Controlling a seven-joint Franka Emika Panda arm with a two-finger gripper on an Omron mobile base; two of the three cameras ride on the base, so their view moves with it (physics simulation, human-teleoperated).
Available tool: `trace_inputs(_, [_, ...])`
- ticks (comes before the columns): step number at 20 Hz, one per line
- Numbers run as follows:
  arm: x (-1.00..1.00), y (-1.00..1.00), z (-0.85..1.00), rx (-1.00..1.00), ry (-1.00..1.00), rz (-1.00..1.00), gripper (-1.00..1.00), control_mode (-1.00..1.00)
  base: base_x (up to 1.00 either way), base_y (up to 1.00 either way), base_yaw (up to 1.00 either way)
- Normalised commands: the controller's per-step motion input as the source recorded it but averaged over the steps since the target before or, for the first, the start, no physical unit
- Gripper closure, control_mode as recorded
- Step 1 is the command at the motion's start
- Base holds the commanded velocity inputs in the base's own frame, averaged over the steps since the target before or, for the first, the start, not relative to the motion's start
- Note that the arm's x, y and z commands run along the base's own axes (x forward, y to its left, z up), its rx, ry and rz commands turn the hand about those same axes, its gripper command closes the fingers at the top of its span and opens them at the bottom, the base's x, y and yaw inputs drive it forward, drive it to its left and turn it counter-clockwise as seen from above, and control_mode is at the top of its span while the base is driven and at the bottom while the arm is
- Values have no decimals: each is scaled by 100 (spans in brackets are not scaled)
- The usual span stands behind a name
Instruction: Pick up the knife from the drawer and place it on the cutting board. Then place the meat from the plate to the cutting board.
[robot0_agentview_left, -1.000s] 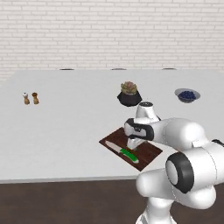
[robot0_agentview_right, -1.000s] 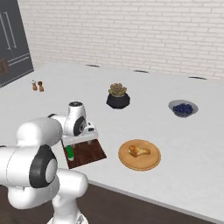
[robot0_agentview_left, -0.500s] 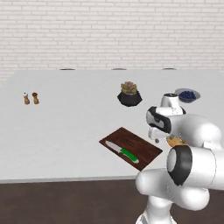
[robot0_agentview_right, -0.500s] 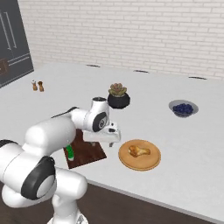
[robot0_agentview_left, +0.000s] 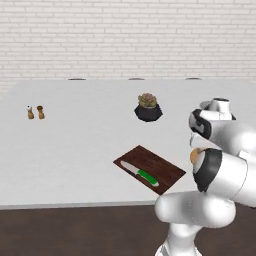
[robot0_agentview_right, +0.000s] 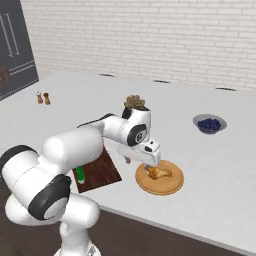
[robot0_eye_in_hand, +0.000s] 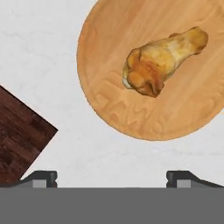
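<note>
Wide-open and empty, the gripper (robot0_eye_in_hand: 112, 177) hangs by the far-left edge of one round wooden plate (robot0_eye_in_hand: 109, 109), at mid-frame in the right base view. One piece of meat (robot0_eye_in_hand: 159, 61) lies on that plate, upper right in the hand view. One board (robot0_agentview_left: 150, 167) sits at lower centre of the left base view, carrying one knife (robot0_agentview_left: 140, 173). Farther back stand one potted plant (robot0_agentview_left: 147, 106), one berry bowl (robot0_agentview_right: 210, 124) and two shakers (robot0_agentview_left: 35, 112).

Knife (robot0_agentview_left: 140, 174) on cutting board (robot0_agentview_left: 150, 168); meat (robot0_eye_in_hand: 162, 61) on plate (robot0_eye_in_hand: 109, 87).
</note>
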Motion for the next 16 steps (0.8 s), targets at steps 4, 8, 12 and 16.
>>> trace_inputs(4, [17, -100, 0, 9, 0, -39, -100, -100, 0, 0, 0])
trace_inputs(8, [21, -92, -3, 11, 0, -30, -100, -100, 0, 0, 0])
trace_inputs(12, [43, -81, -13, 20, 11, -28, -100, -100, 0, 0, 0])
trace_inputs(16, [57, -38, 0, 24, 10, -23, -100, -100, 0, 0, 0])
